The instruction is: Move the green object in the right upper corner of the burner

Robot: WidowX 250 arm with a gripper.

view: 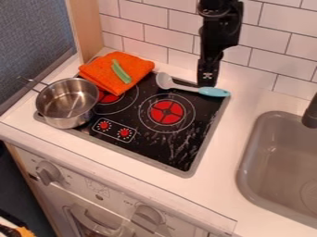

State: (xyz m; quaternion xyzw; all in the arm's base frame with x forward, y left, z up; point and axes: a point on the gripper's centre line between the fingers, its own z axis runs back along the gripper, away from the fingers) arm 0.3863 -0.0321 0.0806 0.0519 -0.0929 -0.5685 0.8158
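1 green object (121, 71) on orange cloth (98, 71), far-left corner of stovetop (155, 150). Claw (207, 83) beside spoon (213, 92), far-right; apart or together, cannot tell.

Shiny metal is seen in the pot (66, 102) at the left, its wall smooth and mirror-like. The orange cloth (99, 73) is rendered matt and rough, and on it smooth plastic is suggested by the green object (121, 71). The cooktop (145, 149) is finished in gloss black, streaked with pale marks. Smooth plastic is suggested by the spoon (184, 87); wood is shown by the far-left panel (87, 25).
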